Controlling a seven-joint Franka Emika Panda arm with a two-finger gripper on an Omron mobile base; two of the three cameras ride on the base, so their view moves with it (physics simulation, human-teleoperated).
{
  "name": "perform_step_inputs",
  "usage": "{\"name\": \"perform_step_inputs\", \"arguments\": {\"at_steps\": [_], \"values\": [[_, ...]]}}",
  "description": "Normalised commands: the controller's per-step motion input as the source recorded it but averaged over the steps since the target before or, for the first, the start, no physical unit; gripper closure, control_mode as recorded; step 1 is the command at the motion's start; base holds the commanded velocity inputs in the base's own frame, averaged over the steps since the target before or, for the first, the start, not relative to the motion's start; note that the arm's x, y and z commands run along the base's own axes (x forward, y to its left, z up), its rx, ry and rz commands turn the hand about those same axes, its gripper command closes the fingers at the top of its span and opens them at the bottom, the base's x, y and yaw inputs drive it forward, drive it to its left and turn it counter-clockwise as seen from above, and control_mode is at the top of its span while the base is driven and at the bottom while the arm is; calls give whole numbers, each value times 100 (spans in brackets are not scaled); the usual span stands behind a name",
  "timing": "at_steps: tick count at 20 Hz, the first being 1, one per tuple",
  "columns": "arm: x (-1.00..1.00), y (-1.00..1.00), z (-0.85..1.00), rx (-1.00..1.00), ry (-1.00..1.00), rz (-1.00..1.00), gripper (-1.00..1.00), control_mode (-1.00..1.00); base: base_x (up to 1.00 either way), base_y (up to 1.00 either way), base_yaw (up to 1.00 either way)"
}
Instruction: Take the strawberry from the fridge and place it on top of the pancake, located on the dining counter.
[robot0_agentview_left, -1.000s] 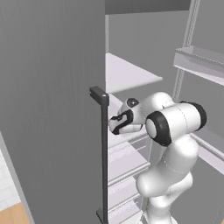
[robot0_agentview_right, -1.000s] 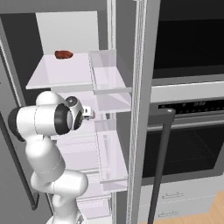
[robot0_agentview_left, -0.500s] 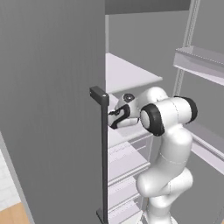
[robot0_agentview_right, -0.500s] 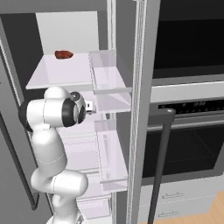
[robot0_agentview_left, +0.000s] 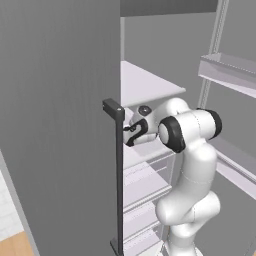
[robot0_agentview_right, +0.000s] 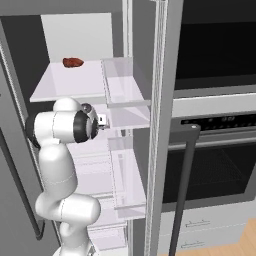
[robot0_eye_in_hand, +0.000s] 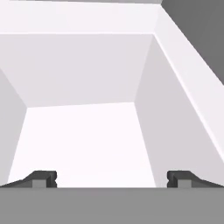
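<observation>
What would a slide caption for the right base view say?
White robot arm reaches into the open grey fridge, below the pale shelf holding a small red strawberry.

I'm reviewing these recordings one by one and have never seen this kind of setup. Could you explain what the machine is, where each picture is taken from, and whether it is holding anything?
This is a rendered kitchen. The machine is a white robot arm on a base that can drive. Two pictures come from cameras on that base, behind the arm to its left and right; both look forward into the open grey fridge. The third comes from a camera on the hand, looking along the gripper: its two dark fingertips show at the bottom, set wide apart with nothing between them, so the jaws are open and empty. It faces a pale, bare fridge compartment. In the right base view, a small red strawberry lies on the upper shelf, above the hand. Beside the fridge stands a black-windowed wall oven.
</observation>
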Motion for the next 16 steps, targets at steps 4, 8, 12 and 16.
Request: {"name": "perform_step_inputs", "arguments": {"at_steps": [4,8,12,16], "values": [[-22,0,-52,0,0,0,-100,-100,0,0,0],[-70,-9,-50,0,-6,0,-100,-100,0,0,0],[-50,-15,-21,0,-6,0,-100,-100,0,0,0],[0,-3,-6,0,0,-2,-100,-100,0,0,0]]}}
